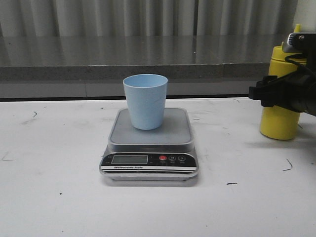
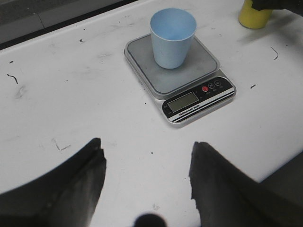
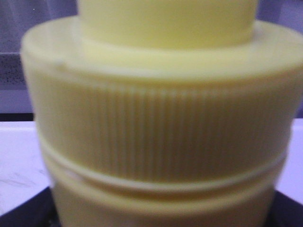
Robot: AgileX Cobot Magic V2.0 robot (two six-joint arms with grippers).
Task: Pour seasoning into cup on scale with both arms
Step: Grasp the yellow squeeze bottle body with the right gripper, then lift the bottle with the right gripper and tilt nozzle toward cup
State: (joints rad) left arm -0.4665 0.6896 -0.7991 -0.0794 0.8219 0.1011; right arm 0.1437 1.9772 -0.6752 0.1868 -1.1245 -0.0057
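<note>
The light-blue cup [image 1: 145, 101] stands upright on the silver platform of the scale [image 1: 174, 134], mid-table. It also shows in the left wrist view [image 2: 173, 38] on the scale [image 2: 189, 80]. The yellow seasoning bottle [image 1: 279, 123] stands upright on the table at the far right. My right gripper [image 1: 275, 92] is closed around its middle. In the right wrist view the bottle's ribbed cap [image 3: 156, 127] fills the frame, with a dark finger [image 3: 21, 215] at its side. My left gripper [image 2: 147, 144] is open and empty over the bare table in front of the scale.
A grey counter ledge [image 1: 98, 71] runs along the back of the white table [image 1: 54, 197]. The scale's black panel with its LCD and red button [image 1: 162, 158] faces the front edge. The bottle base shows in the left wrist view [image 2: 253, 14].
</note>
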